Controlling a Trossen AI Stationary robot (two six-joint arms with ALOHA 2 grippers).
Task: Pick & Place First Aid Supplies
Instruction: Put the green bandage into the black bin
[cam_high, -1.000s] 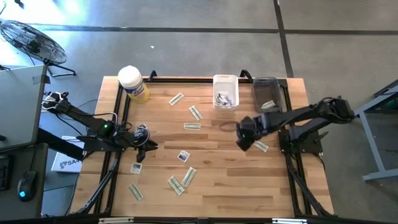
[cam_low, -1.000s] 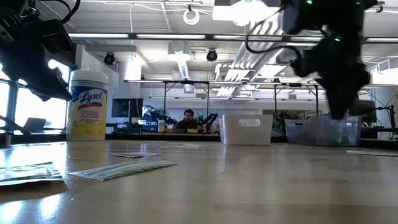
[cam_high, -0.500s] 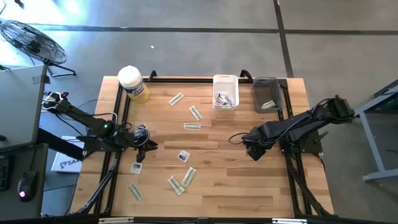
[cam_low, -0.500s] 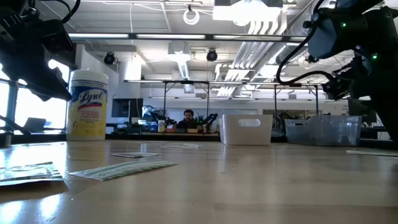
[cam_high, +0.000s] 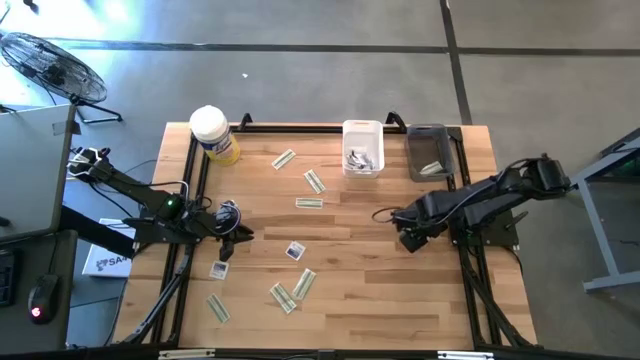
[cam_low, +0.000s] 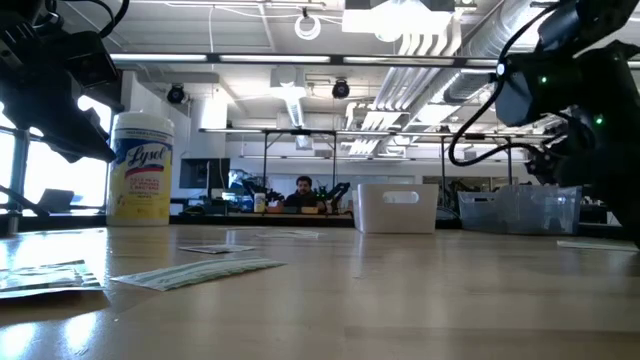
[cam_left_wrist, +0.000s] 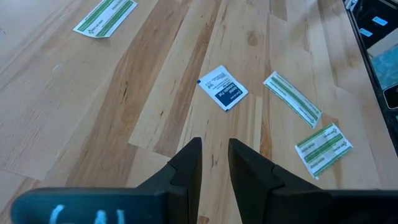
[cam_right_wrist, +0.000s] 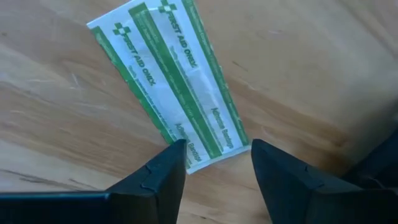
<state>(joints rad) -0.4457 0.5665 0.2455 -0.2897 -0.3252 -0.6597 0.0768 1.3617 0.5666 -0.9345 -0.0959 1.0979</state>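
Several first aid supplies lie flat on the wooden table (cam_high: 360, 300): green-and-white strips (cam_high: 309, 203) and square white packets (cam_high: 294, 251). My right gripper (cam_right_wrist: 214, 158) points down, open, over a green-and-white strip packet (cam_right_wrist: 180, 81) near the table's right side. The packet's near end lies between the fingertips, and I see no touch. In the high view the right gripper (cam_high: 410, 238) hides that packet. My left gripper (cam_left_wrist: 214, 149) waits at the table's left, a narrow gap between its fingers, short of a square packet (cam_left_wrist: 223, 88).
A white bin (cam_high: 362, 147) holding packets and a clear bin (cam_high: 428, 152) with a green strip stand at the far edge. A yellow tub with a white lid (cam_high: 213, 135) stands far left. A black frame (cam_high: 470, 200) runs along the table's sides.
My right gripper has come down and moved toward the table's near right, tipping to point more steeply down. It now covers the strip packet that showed beside it in the high view.
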